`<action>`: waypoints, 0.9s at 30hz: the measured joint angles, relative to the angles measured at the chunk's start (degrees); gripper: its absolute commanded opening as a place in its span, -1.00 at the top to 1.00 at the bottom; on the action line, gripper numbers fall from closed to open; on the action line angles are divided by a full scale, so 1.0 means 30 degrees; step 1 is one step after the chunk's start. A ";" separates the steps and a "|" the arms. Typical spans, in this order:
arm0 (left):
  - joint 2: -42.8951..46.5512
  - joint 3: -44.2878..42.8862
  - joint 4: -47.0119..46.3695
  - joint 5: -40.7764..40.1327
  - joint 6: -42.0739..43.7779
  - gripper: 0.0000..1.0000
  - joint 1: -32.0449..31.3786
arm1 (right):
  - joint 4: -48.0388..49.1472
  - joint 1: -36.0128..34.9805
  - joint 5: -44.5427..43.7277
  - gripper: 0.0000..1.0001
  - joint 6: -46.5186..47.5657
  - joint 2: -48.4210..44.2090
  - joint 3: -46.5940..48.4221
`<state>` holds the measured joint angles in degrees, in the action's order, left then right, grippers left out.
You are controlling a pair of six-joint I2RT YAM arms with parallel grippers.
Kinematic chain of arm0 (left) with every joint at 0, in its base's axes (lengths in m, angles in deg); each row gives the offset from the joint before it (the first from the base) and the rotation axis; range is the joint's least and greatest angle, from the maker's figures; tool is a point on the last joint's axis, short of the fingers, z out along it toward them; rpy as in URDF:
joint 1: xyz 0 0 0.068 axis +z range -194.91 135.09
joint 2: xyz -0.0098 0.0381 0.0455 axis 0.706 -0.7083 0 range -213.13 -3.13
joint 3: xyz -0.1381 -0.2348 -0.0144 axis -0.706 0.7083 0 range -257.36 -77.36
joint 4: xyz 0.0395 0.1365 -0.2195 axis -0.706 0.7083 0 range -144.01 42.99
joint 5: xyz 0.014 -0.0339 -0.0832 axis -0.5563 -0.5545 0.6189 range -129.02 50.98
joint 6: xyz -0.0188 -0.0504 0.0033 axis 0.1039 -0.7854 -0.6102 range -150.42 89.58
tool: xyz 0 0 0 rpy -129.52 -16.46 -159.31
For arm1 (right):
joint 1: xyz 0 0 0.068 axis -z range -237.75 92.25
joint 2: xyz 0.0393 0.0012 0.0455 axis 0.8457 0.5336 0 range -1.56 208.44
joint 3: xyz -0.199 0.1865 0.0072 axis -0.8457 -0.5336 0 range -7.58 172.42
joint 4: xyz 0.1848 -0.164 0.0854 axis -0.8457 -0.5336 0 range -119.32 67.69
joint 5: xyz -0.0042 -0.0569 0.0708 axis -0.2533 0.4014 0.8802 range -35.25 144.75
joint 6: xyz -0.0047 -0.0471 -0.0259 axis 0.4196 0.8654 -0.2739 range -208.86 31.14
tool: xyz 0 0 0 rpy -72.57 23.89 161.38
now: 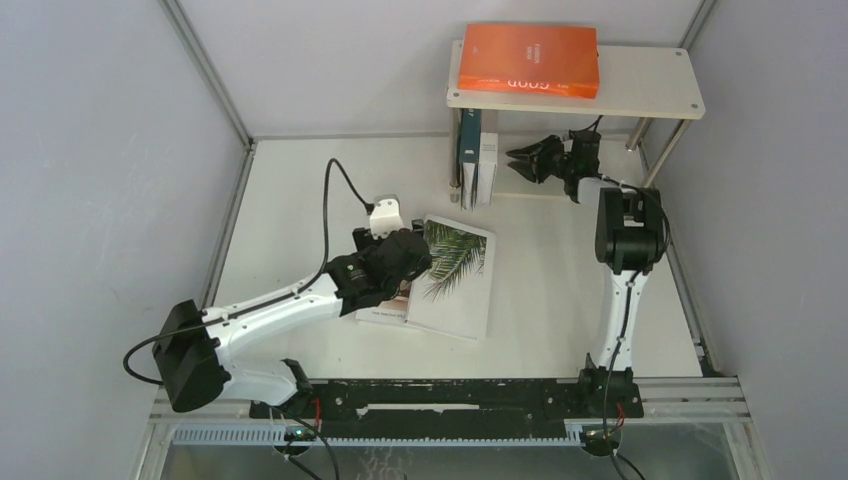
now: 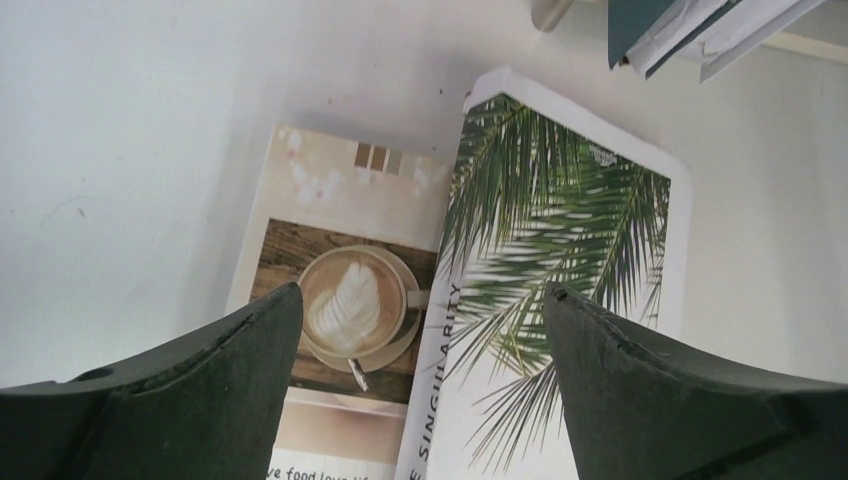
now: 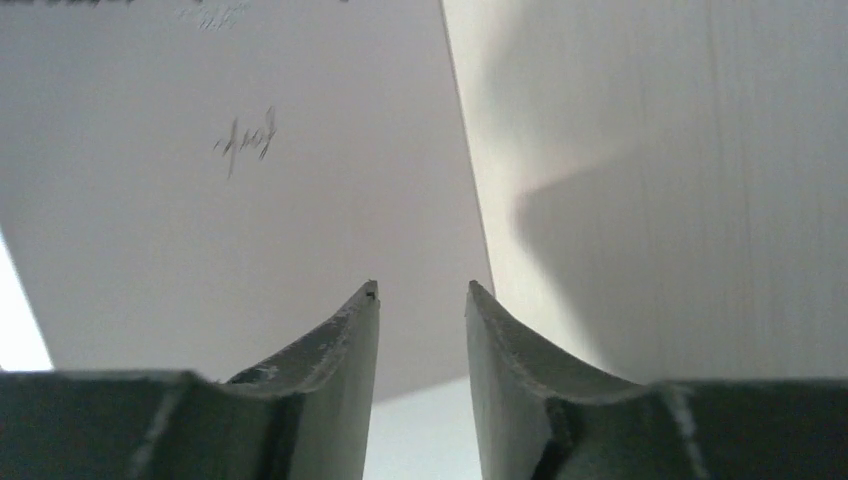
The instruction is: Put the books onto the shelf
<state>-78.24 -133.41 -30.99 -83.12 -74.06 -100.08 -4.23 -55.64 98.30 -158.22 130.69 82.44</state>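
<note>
Your left gripper (image 1: 418, 258) (image 2: 420, 300) hangs over the two books lying flat on the table (image 1: 560, 300), left of centre. Its fingers (image 2: 230, 370) are spread wide and released, with nothing between them. The wrist view looks down at a slant through the gap.

- The palm-leaf book (image 1: 458, 280) (image 2: 570, 230) lies face up. Its left edge overlaps the coffee-cup book (image 1: 383, 313) (image 2: 340, 290), which is mostly hidden under the arm in the top view.
- The shelf (image 1: 650, 85) stands at the far side of the table. The orange book (image 1: 528, 58) lies flat on its top board, at the left end.
- Under that board, by the left legs, the teal book (image 1: 468, 160) (image 2: 635, 25) and the grey-white book (image 1: 487, 168) stand upright, side by side and touching.

Your right gripper (image 1: 522, 158) (image 3: 421, 290) is under the top board, just beside the grey-white book, with its tips pointing at it. Its fingers (image 3: 340, 340) are parted by a narrow gap and grip nothing. Its wrist view shows only pale flat surfaces close ahead, and you cannot tell from it which is book and which is board.
</note>
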 measured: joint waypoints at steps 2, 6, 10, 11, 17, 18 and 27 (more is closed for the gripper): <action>0.0335 0.0605 -0.0168 0.0444 -0.0226 -0.88 0.0015 | 0.0335 0.0197 -0.0029 0.03 0.0117 -0.1202 -0.1355; 0.1137 0.1836 -0.0605 0.1275 -0.0590 -0.89 0.0036 | 0.0925 0.0488 -0.0087 0.01 0.0546 -0.3541 -0.3847; 0.2229 0.3045 -0.1239 0.2025 -0.0852 -0.93 0.0036 | 0.0911 0.0532 -0.0248 0.00 0.1304 -0.6149 -0.6652; 0.2506 0.3322 -0.1435 0.2251 -0.0896 -0.94 0.0044 | 0.0809 0.0466 -0.0357 -0.01 0.1603 -0.6965 -0.7526; 0.3344 0.4532 -0.2630 0.3446 -0.0991 -0.96 0.0240 | -0.0197 -0.0168 -0.0823 -0.01 0.3206 -1.1825 -1.1992; 0.3366 0.4670 -0.2776 0.3585 -0.0991 -0.97 0.0262 | -0.0350 -0.0299 -0.0896 -0.01 0.3388 -1.2502 -1.2611; 0.3242 0.5909 -0.4845 0.5880 -0.1027 -1.00 0.1013 | -0.2222 -0.2987 -0.2433 -0.01 0.4976 -1.7660 -1.7711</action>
<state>-68.52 -115.68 -45.52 -65.48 -77.14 -97.05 -10.89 -64.60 91.00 -143.29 77.70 29.30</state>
